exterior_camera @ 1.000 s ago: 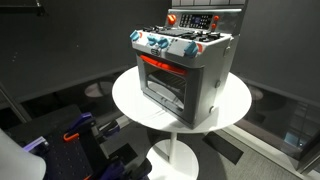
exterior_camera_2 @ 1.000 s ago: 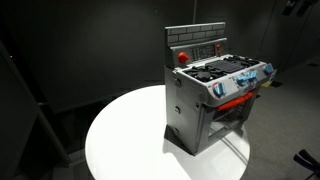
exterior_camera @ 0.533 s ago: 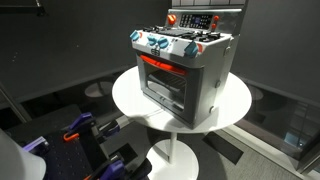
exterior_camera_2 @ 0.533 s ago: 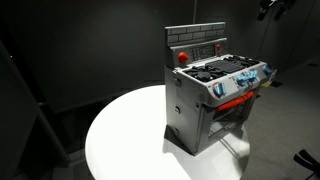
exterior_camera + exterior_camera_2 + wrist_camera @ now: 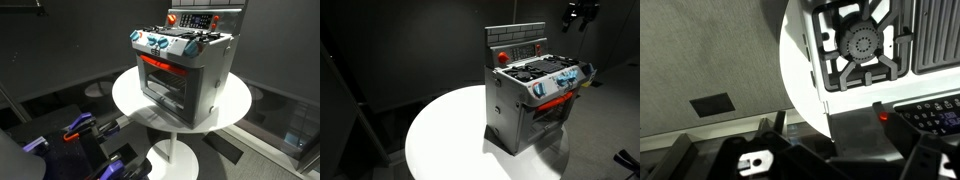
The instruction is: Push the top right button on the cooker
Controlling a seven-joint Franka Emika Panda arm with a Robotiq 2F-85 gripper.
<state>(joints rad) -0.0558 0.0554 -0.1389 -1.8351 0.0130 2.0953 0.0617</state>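
Progress: no press made yet; the approach is under way, the alignment and the push itself are left to do.
Task's thing: the toy cooker [image 5: 185, 62] stands on the round white counter [image 5: 128, 100]; the target button should sit at the right end of its raised back panel [image 5: 205, 20], where a small red button shows.
Landmark: a red round button [image 5: 502, 57] marks the panel's other end.
Arm pose: the tool [image 5: 582, 12] hangs high above the cooker's top near the back panel, well apart from it; the wrist view looks down on a burner [image 5: 865, 42].
Tool state: it is apart.
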